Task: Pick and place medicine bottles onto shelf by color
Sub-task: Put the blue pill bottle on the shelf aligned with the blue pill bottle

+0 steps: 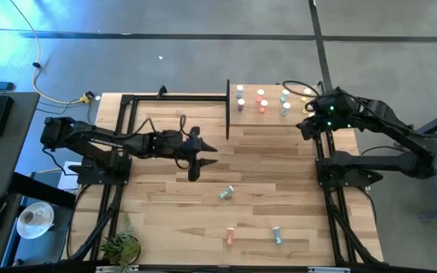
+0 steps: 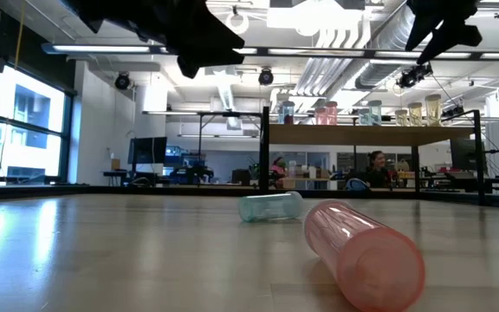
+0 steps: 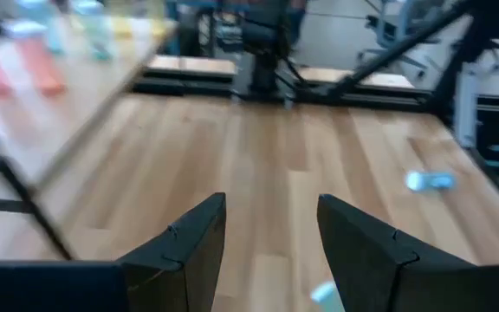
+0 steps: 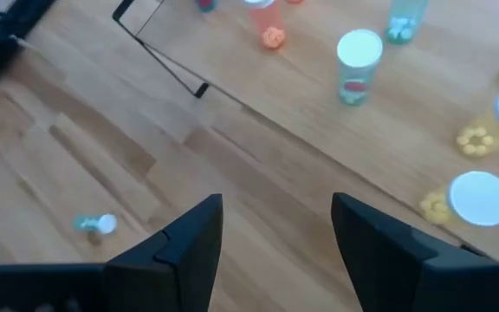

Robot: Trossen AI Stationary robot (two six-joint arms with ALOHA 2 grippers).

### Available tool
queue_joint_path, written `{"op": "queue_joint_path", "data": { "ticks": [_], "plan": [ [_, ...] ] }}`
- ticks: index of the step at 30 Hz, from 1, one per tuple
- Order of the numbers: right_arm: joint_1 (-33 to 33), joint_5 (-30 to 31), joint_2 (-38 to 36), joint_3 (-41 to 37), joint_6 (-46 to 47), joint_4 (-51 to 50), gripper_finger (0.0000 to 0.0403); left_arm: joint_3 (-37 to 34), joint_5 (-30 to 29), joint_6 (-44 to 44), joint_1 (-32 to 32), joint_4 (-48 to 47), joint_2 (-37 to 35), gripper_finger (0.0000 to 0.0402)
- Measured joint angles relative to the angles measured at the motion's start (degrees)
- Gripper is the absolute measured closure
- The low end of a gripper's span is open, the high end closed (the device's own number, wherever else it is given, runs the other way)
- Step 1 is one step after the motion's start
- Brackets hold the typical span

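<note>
The shelf stands at the table's far middle, with several capped medicine bottles upright on it. Three bottles lie on their sides on the table: a teal one, a pink one and a blue one. My left gripper hangs open above the table's middle, left of the shelf, with nothing between its fingers. My right gripper is open and raised beside the shelf's right end, tilted down toward the shelf's bottles and the teal bottle.
Black frame posts edge the shelf and rails border the table. A small plant sits at the near left corner. In the low view, the pink bottle lies nearest and the teal one behind it.
</note>
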Motion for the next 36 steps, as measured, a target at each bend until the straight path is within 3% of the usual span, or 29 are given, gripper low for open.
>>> {"op": "queue_joint_path", "data": {
  "ticks": [6, 17, 26, 36],
  "plan": [
    [12.7, 10.9, 0.7, 0.0, 6.0, 0.6, 0.0195, 0.0, 0.4, -4.7, -4.0, 0.0, 4.5, 0.0229],
    [30.1, 22.6, 5.6, 0.0, 13.5, 2.2, 0.0195, 0.0, 0.2, -5.2, -8.4, 0.6, 9.3, 0.0229],
    [42.3, 22.5, 14.9, 0.0, 32.7, -0.7, 0.0195, 0.0, 0.2, -5.2, -8.4, 0.5, 9.5, 0.0229],
    [53.2, 14.8, 26.5, 0.0, 53.2, -1.1, 0.0195, 0.0, -3.1, -5.2, -8.4, 0.4, 9.5, 0.0229]
  ]
}}
